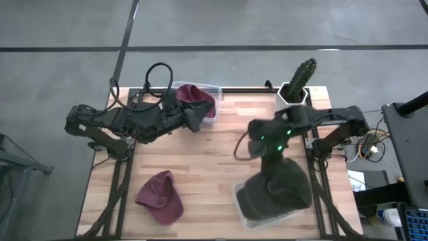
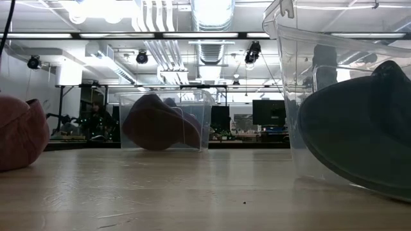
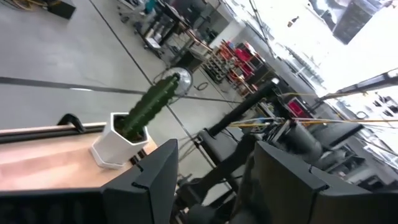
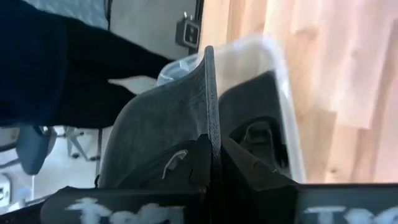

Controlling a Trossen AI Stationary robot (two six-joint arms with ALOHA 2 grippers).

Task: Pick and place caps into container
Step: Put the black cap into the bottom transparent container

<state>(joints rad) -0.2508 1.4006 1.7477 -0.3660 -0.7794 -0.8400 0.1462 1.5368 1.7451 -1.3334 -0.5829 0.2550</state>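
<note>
The right gripper (image 4: 211,158) is clamped on the edge of an olive cap (image 1: 284,181), its fingers (image 4: 200,163) pinched together with the fabric between them, as the right wrist view shows. In the high view that cap hangs over a clear bin (image 1: 244,213) at the near right of the counter (image 1: 207,167), spread across most of the bin's opening. The low view shows the same dark cap (image 2: 359,138) pressed against the bin's near wall (image 2: 289,96), inside the container. The left gripper (image 1: 194,119) is at the far side of the counter, just beside a second clear bin (image 1: 212,94) that holds a maroon cap (image 1: 194,97); its fingers (image 3: 149,186) stand apart with open space between them and hold nothing. In the low view the maroon cap (image 2: 157,123) fills much of that far bin (image 2: 205,115). Another maroon cap (image 1: 160,197) lies loose on the counter at the near left, well apart from both bins and both arms; the low view catches its edge (image 2: 19,138) resting on the wood. A cactus (image 1: 299,79) in a white pot (image 1: 291,99) stands upright at the far right corner of the counter, near the right arm's base.
</note>
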